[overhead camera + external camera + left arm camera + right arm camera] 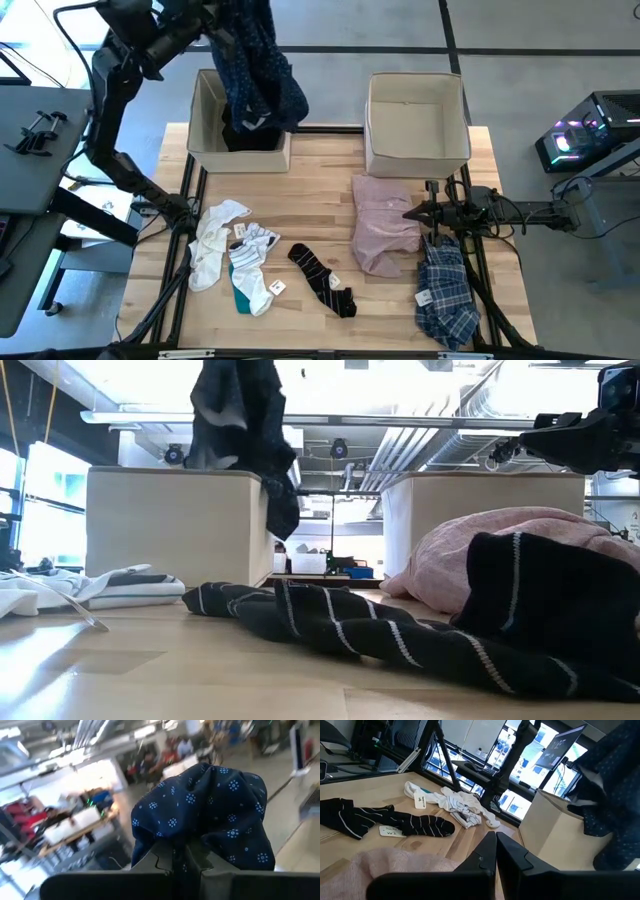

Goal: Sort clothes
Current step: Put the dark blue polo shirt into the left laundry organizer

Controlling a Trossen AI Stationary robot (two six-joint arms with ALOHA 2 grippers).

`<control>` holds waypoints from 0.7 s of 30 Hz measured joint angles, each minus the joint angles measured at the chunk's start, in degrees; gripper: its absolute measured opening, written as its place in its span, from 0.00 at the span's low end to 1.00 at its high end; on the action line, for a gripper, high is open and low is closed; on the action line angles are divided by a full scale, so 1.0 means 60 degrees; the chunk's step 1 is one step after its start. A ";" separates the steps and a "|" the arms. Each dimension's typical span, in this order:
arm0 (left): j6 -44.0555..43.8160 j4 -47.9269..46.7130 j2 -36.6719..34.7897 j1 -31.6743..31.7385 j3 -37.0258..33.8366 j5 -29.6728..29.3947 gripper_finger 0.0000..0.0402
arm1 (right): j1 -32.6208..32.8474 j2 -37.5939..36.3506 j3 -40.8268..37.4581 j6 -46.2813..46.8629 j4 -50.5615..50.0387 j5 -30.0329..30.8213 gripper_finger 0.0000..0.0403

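My left gripper [222, 25] is high above the left beige box [205, 140] and shut on the navy dotted shirt [258, 75], which also shows in the low view [240, 430]. A black garment [250, 135] lies in that box. My right gripper [413, 214] is shut and empty, level just above the pale pink shirt [385, 225], which lies flat on the table. The blue-white plaid shirt [446, 292], the black striped socks [322, 280] and the white and teal socks [238, 258] lie on the table. My left gripper pinches a bunched fold of the navy dotted shirt [186, 851] between its two fingers. The cloth bulges out past the fingertips. The shirt hangs slack below the gripper, lifted clear of the table. Its lower end [284, 500] hangs by the left box's rim; whether it touches, I cannot tell.
The right beige box [415, 150] stands at the table's far edge, behind the pink shirt. Paper tags lie by the socks [277, 287]. The bare wooden table [320, 190] lies between the boxes and the socks. A grey side table [30, 140] stands to the left.
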 joint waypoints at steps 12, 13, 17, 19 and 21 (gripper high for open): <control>0.0159 -0.3371 -0.0053 0.0383 -0.0004 -0.1204 0.00 | 0.0002 -0.0003 -0.0003 0.0000 0.0000 -0.0007 0.00; 0.0123 -0.3728 -0.0053 0.0383 -0.0004 -0.1376 0.00 | 0.0004 -0.0002 0.0000 0.0001 0.0003 -0.0011 0.00; -0.0247 -0.4947 -0.0053 0.0383 -0.0004 -0.1869 0.00 | 0.0000 -0.0004 -0.0004 0.0000 -0.0001 -0.0011 0.00; -0.0408 -0.5413 -0.0053 0.0383 -0.0004 -0.1988 0.00 | 0.0003 -0.0004 -0.0002 -0.0001 0.0001 -0.0011 0.00; -0.0605 -0.5800 -0.0039 0.0383 -0.0004 -0.2013 0.00 | 0.0001 -0.0003 -0.0001 0.0003 0.0002 -0.0015 0.00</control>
